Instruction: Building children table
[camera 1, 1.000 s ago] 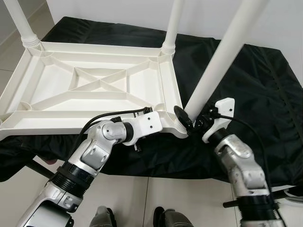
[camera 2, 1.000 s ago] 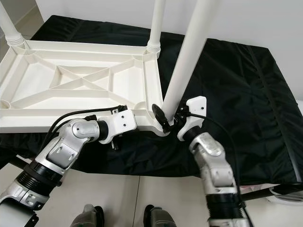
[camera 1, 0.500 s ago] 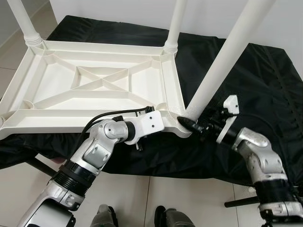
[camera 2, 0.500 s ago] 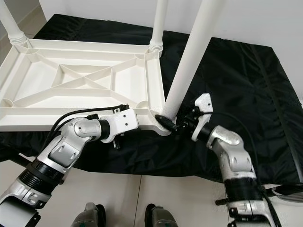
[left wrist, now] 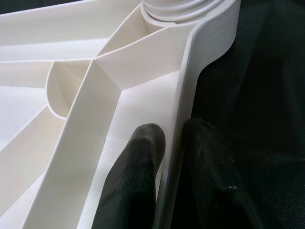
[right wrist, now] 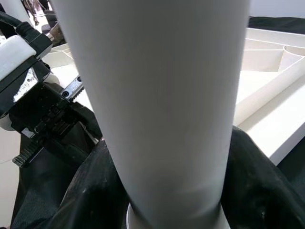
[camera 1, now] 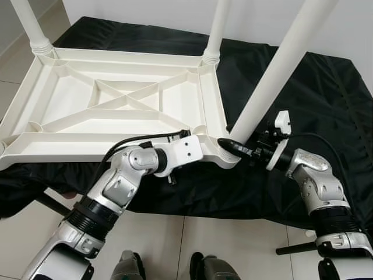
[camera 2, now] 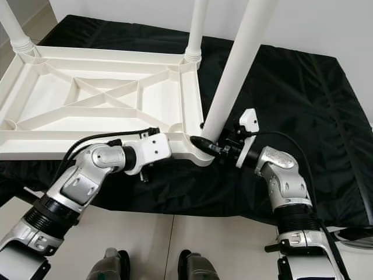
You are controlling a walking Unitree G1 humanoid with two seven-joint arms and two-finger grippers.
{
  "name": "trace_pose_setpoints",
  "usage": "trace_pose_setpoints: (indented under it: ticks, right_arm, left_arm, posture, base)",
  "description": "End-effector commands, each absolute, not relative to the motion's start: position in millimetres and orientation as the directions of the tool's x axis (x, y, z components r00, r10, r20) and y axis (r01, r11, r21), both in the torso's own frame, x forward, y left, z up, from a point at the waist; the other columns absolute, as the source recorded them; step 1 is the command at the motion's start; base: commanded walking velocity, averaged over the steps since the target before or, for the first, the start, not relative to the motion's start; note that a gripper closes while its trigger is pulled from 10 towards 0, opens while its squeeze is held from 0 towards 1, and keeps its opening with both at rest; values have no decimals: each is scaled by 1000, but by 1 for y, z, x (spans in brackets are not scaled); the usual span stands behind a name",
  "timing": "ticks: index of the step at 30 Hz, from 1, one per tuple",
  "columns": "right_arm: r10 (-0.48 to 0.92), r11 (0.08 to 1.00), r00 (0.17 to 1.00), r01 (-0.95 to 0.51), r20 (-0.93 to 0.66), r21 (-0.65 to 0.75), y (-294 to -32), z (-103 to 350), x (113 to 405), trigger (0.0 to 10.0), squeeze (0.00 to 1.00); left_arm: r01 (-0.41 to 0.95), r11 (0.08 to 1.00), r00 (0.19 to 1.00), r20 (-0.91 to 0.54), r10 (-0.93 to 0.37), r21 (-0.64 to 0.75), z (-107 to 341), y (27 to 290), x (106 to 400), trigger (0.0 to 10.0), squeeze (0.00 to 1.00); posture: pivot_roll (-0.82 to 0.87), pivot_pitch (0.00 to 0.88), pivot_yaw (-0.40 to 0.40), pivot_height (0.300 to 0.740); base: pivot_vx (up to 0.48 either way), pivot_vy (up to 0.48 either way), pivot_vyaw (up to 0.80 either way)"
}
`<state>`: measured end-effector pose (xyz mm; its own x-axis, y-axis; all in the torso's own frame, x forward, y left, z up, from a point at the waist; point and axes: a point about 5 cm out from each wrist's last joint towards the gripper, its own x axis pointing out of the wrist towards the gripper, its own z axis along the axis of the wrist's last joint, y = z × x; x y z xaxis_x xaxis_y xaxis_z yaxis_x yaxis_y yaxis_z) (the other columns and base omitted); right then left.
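Observation:
A white plastic children's table (camera 1: 70, 150) lies upside down on a black cloth. Its near leg (camera 1: 274, 76) stands tilted in the front right corner socket. My right gripper (camera 1: 231, 146) is shut on the base of that leg, and black fingers (right wrist: 81, 191) press on both sides of the white tube (right wrist: 162, 95). My left gripper (left wrist: 174, 143) is shut on the table's front rim (left wrist: 190, 95) just beside that corner, one finger (left wrist: 140, 162) inside the rim and one outside.
Two more legs (camera 1: 218, 29) (camera 1: 29, 23) stand upright in the far corners. The black cloth (camera 1: 315, 87) covers the surface to the right. Pale floor tiles (camera 1: 233, 239) and my feet lie below the front edge.
My right forearm has swung out to the right and its wrist has turned around the base of the leg. The left gripper has kept its hold on the rim.

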<state>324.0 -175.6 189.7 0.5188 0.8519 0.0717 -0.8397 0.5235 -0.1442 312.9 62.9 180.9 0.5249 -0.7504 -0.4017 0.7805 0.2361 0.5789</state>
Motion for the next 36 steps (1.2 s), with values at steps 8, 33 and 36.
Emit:
trace_pose_setpoints:
  ticks: [8,33,36]
  right_arm:
    - [851,525,517,-842,92,-124,-181,187,322,0,0]
    - [701,710,694,-701,165,-64,-141,171,294,0,0]
    - [631,770,757,-638,167,-19,-128,166,293,0,0]
  left_arm:
    - [737,245,543,-336,-769,630,194,57,311,10000,0]
    - [739,250,545,-337,-768,626,193,58,311,10000,0]
    - [740,251,546,-340,-766,624,193,58,310,10000,0]
  posture:
    - [-24,144,-65,740]
    - [-28,159,-69,740]
    - [-25,162,-69,740]
  base:
    - [0,0,0]
    - [0,0,0]
    - [0,0,0]
